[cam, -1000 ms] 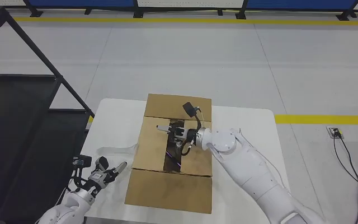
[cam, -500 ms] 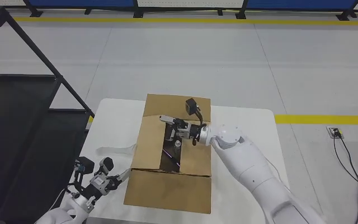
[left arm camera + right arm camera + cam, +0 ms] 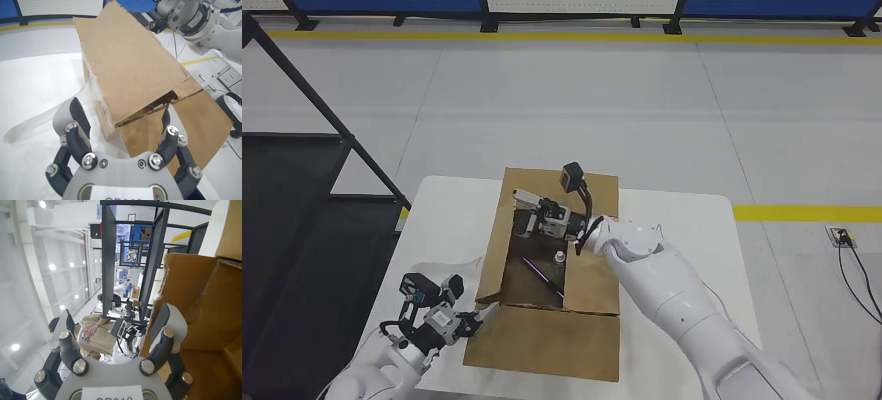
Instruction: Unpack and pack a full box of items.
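A brown cardboard box (image 3: 542, 345) stands mid-table with its near and far flaps unfolded and its right flap still folded over the opening. Its left flap (image 3: 494, 265) is raised; inside lie a purple pen-like item (image 3: 542, 276) and a small white bottle (image 3: 558, 258). My right gripper (image 3: 525, 222) is open at the far end of that flap. The flap's torn edge (image 3: 160, 291) lies between its fingers, one pad (image 3: 160, 321) on the inner side. My left gripper (image 3: 122, 117) is open at the box's near left corner (image 3: 113, 130), where the raised flap (image 3: 128, 72) meets the near flap.
A loose strip of clear tape (image 3: 447, 265) trails from the box's left side across the white table (image 3: 442, 215). A black frame (image 3: 302, 230) stands beyond the table's left edge. Bare tabletop lies to the right of the box.
My right gripper has moved left and farther back, swinging the left flap up and uncovering the box's inside. My left gripper has advanced rightward to the box's near left corner.
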Robot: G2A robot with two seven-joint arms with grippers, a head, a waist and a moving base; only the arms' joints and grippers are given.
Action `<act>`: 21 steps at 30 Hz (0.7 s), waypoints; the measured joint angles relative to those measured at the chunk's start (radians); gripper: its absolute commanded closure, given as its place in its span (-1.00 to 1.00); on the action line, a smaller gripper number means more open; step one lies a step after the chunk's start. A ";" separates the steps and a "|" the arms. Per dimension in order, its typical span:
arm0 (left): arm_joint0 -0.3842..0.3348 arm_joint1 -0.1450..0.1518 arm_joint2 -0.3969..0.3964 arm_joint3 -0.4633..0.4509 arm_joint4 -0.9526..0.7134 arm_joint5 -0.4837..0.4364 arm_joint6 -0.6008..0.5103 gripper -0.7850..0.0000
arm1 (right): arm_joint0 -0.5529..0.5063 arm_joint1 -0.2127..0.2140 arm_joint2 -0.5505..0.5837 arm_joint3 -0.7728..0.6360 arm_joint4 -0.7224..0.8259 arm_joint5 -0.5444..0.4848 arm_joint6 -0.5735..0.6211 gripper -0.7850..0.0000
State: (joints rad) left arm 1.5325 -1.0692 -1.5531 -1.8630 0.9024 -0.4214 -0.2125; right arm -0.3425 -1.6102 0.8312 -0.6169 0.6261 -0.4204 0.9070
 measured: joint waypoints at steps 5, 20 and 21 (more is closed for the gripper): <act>-0.023 -0.006 0.015 0.006 -0.026 0.049 0.017 -1.00 | -0.003 -0.019 -0.002 0.003 0.028 -0.048 0.024 -1.00; -0.005 -0.005 -0.094 0.023 -0.167 0.081 0.012 -1.00 | 0.010 -0.028 0.036 0.071 0.056 -0.109 0.189 -1.00; 0.002 -0.004 -0.106 0.024 -0.179 0.080 0.008 -1.00 | 0.009 -0.025 0.044 0.075 0.053 -0.116 0.191 -1.00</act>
State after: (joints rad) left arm 1.5341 -1.0732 -1.6593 -1.8395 0.7235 -0.3409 -0.2042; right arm -0.3331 -1.6350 0.8750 -0.5418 0.6794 -0.5368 1.0979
